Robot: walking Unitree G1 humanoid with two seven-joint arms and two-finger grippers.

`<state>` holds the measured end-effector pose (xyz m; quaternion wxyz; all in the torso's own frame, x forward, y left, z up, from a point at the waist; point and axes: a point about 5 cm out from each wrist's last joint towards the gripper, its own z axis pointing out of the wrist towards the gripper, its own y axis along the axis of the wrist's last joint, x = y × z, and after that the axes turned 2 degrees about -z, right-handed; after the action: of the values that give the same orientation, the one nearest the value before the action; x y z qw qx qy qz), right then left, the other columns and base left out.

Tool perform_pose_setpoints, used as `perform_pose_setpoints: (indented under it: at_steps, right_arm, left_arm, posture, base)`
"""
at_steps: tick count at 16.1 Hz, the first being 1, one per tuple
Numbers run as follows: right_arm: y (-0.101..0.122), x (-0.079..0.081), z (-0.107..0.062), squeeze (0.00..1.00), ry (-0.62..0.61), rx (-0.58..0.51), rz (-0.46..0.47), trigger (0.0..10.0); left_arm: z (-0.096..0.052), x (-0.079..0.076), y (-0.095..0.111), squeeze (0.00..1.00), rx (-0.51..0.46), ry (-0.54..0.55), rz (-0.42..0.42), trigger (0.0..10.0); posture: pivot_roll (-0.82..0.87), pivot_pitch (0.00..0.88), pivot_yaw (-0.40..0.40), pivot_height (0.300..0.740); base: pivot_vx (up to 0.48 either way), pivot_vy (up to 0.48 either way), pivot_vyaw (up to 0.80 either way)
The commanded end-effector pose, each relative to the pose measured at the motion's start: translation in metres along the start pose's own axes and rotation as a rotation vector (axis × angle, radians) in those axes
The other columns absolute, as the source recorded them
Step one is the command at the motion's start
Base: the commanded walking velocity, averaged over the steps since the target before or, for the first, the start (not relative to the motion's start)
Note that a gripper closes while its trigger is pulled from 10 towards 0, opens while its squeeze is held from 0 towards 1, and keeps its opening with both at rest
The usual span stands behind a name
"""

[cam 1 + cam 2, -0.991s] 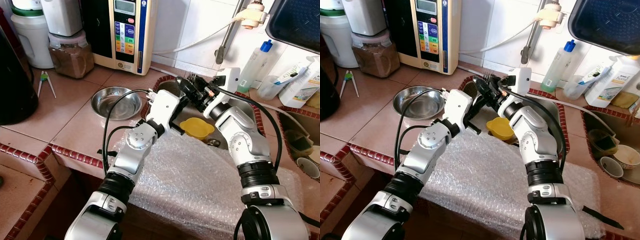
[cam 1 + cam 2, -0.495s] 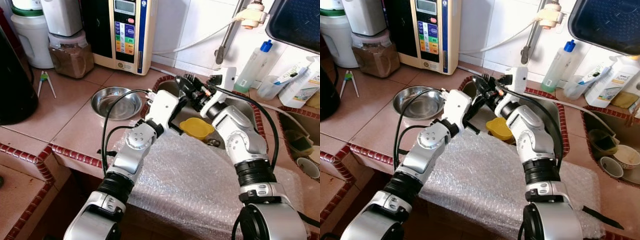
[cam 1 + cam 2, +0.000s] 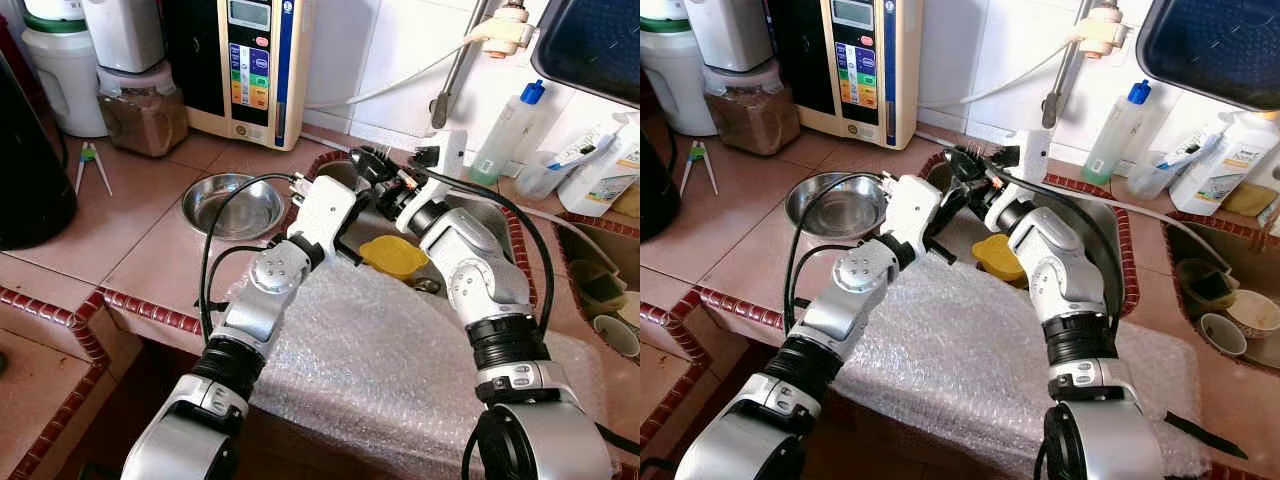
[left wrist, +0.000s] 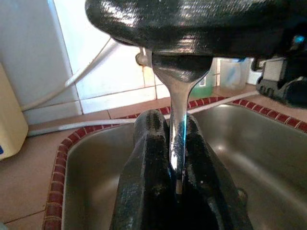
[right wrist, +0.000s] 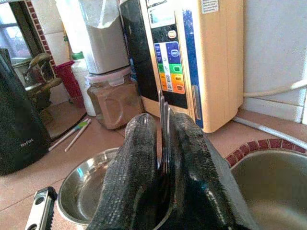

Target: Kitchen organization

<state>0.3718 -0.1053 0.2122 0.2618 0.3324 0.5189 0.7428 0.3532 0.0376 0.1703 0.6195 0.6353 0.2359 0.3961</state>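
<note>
A metal fork (image 4: pixel 178 110) is held above the left end of the steel sink (image 3: pixel 1102 228). My left gripper (image 4: pixel 173 120) is shut on the fork's handle. From the other side my right gripper (image 5: pixel 164 122) is shut on the tines (image 5: pixel 163 108), which stick out past its fingers. In the left eye view the two grippers meet over the sink's red tiled corner, the left gripper (image 3: pixel 362 200) just below the right gripper (image 3: pixel 377 172). The tines (image 3: pixel 969 153) point up.
A yellow bowl (image 3: pixel 395 256) lies in the sink below the grippers. A steel bowl (image 3: pixel 232 205) sits on the counter to the left. Bubble wrap (image 3: pixel 380 360) covers the counter's front. A water machine (image 3: pixel 250 60), a brown-filled jar (image 3: pixel 143 115) and a soap bottle (image 3: pixel 510 125) stand behind.
Both grippers and the fork between them have shifted a little to the left and toward the wall. The right wrist has turned slightly. Both holds are unchanged.
</note>
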Motion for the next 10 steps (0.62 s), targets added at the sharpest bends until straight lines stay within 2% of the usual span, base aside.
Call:
perform_pose_setpoints:
  at_steps: [1, 7, 8, 9, 10]
  right_arm:
    - [0.011, -0.027, -0.014, 0.00, -0.144, -0.033, -0.021, 0.0]
    - [0.013, -0.033, -0.014, 0.00, -0.180, -0.029, -0.028, 0.0]
    - [0.014, -0.034, -0.013, 0.00, -0.187, -0.033, -0.035, 0.0]
    - [0.016, -0.035, -0.013, 0.00, -0.195, -0.039, -0.039, 0.0]
    - [0.017, -0.038, -0.014, 0.00, -0.212, -0.041, -0.048, 0.0]
  left_arm:
    - [-0.006, 0.020, -0.001, 0.00, -0.002, 0.095, -0.003, 10.0]
    - [-0.007, 0.023, -0.003, 0.00, 0.011, 0.108, -0.005, 10.0]
    - [-0.007, 0.022, -0.005, 0.06, 0.012, 0.100, -0.049, 10.0]
    - [-0.007, 0.023, -0.005, 1.00, 0.008, 0.102, -0.073, 10.0]
    - [-0.007, 0.023, -0.005, 1.00, 0.010, 0.103, -0.070, 10.0]
  posture:
    - [-0.04, 0.000, -0.115, 0.740]
    - [-0.04, 0.000, -0.119, 0.740]
    - [-0.04, 0.000, -0.119, 0.740]
    - [-0.04, 0.000, -0.118, 0.740]
    - [-0.04, 0.000, -0.118, 0.740]
  base:
    - [0.000, 0.000, 0.00]
    - [0.000, 0.000, 0.00]
    - [0.000, 0.000, 0.00]
    - [0.000, 0.000, 0.00]
    - [0.000, 0.000, 0.00]
